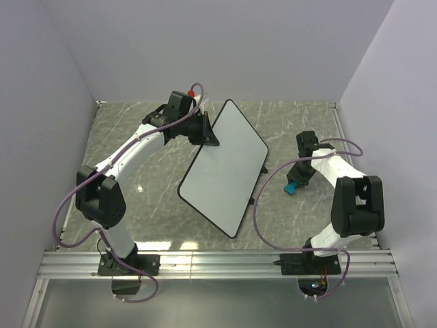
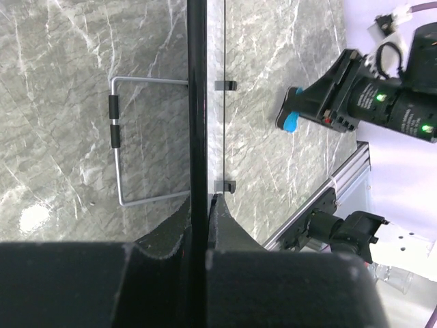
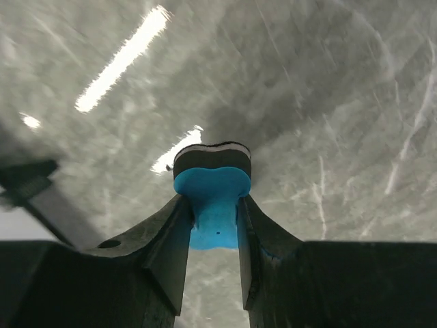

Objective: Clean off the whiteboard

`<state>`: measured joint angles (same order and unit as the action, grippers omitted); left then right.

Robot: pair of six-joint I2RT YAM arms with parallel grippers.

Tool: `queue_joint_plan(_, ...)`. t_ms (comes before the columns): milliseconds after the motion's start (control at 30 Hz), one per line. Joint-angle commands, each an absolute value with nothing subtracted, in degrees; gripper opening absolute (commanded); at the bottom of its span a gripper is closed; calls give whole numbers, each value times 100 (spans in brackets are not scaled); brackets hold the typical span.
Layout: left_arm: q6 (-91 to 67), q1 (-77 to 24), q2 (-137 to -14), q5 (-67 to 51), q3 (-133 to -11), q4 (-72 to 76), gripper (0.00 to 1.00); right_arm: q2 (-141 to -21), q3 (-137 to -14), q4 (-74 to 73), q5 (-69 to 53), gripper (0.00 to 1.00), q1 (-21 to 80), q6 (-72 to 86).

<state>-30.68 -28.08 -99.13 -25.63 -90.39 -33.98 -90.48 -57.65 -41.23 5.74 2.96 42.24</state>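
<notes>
1. Whiteboard (image 1: 224, 171): mid-table and tilted. Its long axis runs far to near, slanting left toward the near end. No marks show on its face in the top view.
2. Left gripper (image 1: 208, 137): fingers clamped on the rim of the board's left long edge, near the far corner.
3. Right gripper (image 3: 214, 201): fingers clamped on the blue eraser (image 3: 212, 174), with its pad end projecting past the tips, low over the table (image 1: 150, 143).
4. Key relation: the eraser lies right of the board, near its right long edge but apart from it. The right arm is nearer the face, so the approach is probably leftward.
5. Clearance: bare table separates eraser and board. A cable (image 1: 258, 205) loops just beside the board's right edge and could snag.
</notes>
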Motion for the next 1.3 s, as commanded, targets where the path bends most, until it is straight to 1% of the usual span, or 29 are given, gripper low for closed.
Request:
queue_joint_plan(0,-2188,-3111,-10397,-1731,-8842,-4333,2,-9025,-5652,-4236,836,31,360,4008)
queue_joint_plan(33,-2197,-3111,-10415,-1740,-8877,-4342,3,-9096,-5625,-4219,783,39,360,3990)
queue_joint_plan(67,-2206,-3120,-10415,-1740,-8903,-4359,6,-9149,-5625,-4167,660,59,360,3947)
queue_joint_plan(100,-2215,-3120,-10424,-1740,-8938,-4377,8,-9236,-5608,-4157,633,70,360,3929)
queue_joint_plan(133,-2232,-3111,-10459,-1740,-9043,-4438,10,-9263,-5642,-4157,615,80,360,3911)
queue_joint_plan(167,-2241,-3120,-10459,-1766,-9096,-4465,16,-9281,-5669,-4157,607,89,360,3859)
queue_joint_plan(233,-2302,-3120,-10477,-1784,-9254,-4535,22,-9299,-5730,-4183,624,96,352,3823)
queue_joint_plan(267,-2329,-3120,-10477,-1802,-9298,-4553,28,-9290,-5757,-4192,641,96,360,3780)
queue_joint_plan(333,-2408,-3120,-10477,-1811,-9412,-4588,33,-9316,-5818,-4192,607,97,352,3762)
queue_joint_plan(367,-2426,-3120,-10477,-1811,-9457,-4623,38,-9325,-5844,-4201,589,97,352,3736)
queue_joint_plan(467,-2496,-3120,-10450,-1828,-9597,-4719,43,-9395,-5880,-4184,510,97,352,3718)
queue_joint_plan(633,-2584,-3120,-10345,-1767,-9720,-4807,47,-9457,-5915,-4157,457,97,352,3674)
queue_joint_plan(667,-2593,-3120,-10327,-1749,-9738,-4825,49,-9466,-5915,-4157,457,98,360,3648)
queue_joint_plan(767,-2645,-3120,-10257,-1705,-9861,-4904,52,-9457,-5915,-4131,466,98,360,3604)
queue_joint_plan(1033,-2751,-3120,-10081,-1547,-9984,-4904,57,-9501,-5941,-4131,457,99,360,3551)
queue_joint_plan(1133,-2751,-3120,-10046,-1372,-10002,-4966,58,-9483,-5959,-4148,466,100,360,3507)
queue_joint_plan(1267,-2716,-3120,-9985,-968,-10002,-5089,62,-9475,-5985,-4157,457,100,360,3480)
